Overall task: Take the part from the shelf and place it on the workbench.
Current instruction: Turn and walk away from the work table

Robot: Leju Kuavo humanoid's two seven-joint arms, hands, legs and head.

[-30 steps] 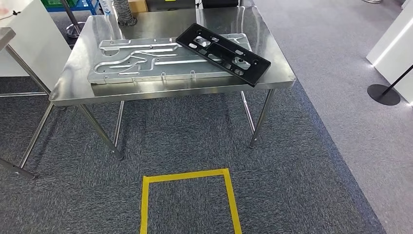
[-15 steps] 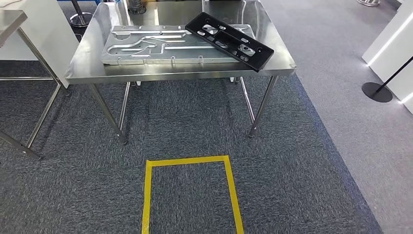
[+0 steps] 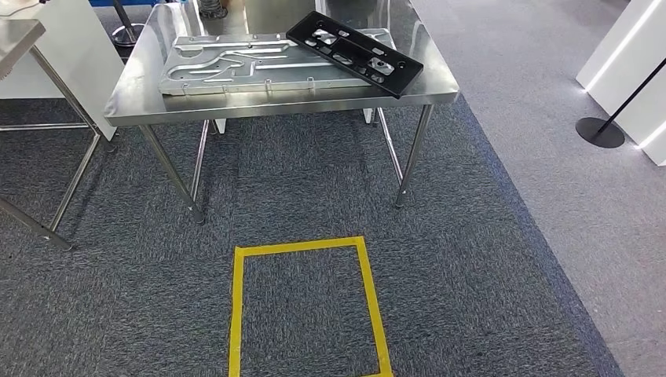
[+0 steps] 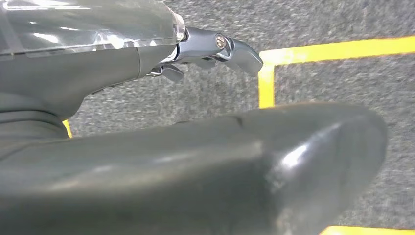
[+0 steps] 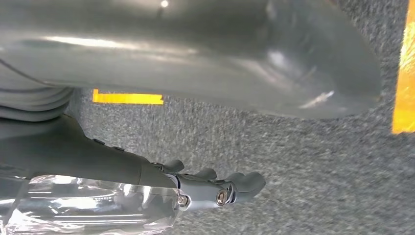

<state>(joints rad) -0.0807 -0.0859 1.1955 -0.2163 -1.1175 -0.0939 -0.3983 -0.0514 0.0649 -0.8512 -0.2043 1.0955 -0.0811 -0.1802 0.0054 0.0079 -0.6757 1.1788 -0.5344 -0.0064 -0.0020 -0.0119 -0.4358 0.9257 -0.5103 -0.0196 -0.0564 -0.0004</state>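
The black part (image 3: 353,52), a long flat frame with several cut-outs, lies at an angle across the right end of a silver machined plate (image 3: 228,64) on the steel workbench (image 3: 275,106). My left hand (image 4: 122,142) hangs over the grey carpet with its thumb and fingers (image 4: 220,49) apart, holding nothing. My right hand (image 5: 98,147) hangs the same way, its fingers (image 5: 225,188) spread from the thumb and nothing in it. Both hands are low and well short of the workbench.
A yellow tape square (image 3: 237,314) marks the carpet in front of the workbench. A second steel table (image 3: 20,35) and a white cabinet (image 3: 75,55) stand at the left. At the right are a black stanchion base (image 3: 599,131) and a white wall panel (image 3: 620,71).
The whole picture has shifted: the workbench and tape square sit higher in the frame and more floor shows, so the camera has moved. The black part lies unmoved on the plate.
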